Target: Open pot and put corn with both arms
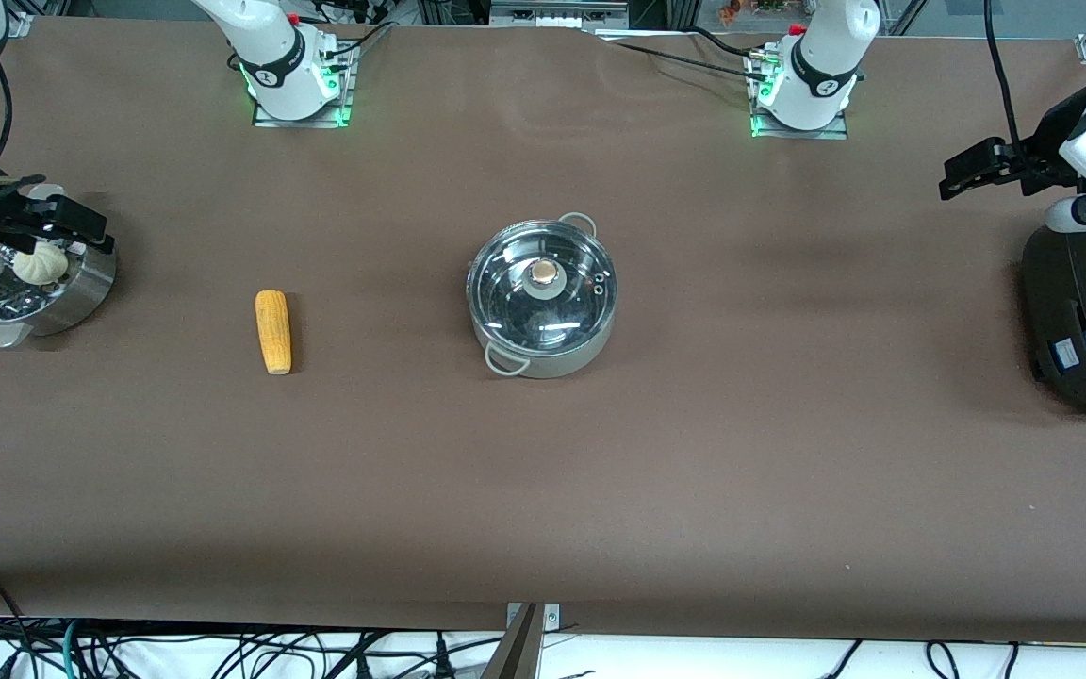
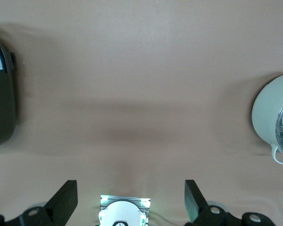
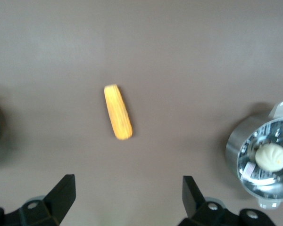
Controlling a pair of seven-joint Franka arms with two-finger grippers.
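Note:
The steel pot (image 1: 543, 354) stands mid-table with its glass lid (image 1: 562, 311) on and the tan knob (image 1: 543, 273) on top. Its side also shows in the left wrist view (image 2: 269, 113). The corn (image 1: 273, 331) lies on the table between the pot and the right arm's end; it also shows in the right wrist view (image 3: 118, 112). My right gripper (image 1: 81, 224) is open and empty, up over the steamer bowl; its own view (image 3: 129, 183) shows the fingers wide apart. My left gripper (image 1: 962, 174) is open and empty, up beside the black cooker; it also shows in its own view (image 2: 131, 188).
A steel steamer bowl (image 1: 90, 288) with a white bun (image 1: 41, 264) stands at the right arm's end, also in the right wrist view (image 3: 233, 146). A large black cooker (image 1: 1085, 311) stands at the left arm's end, also in the left wrist view (image 2: 0, 89).

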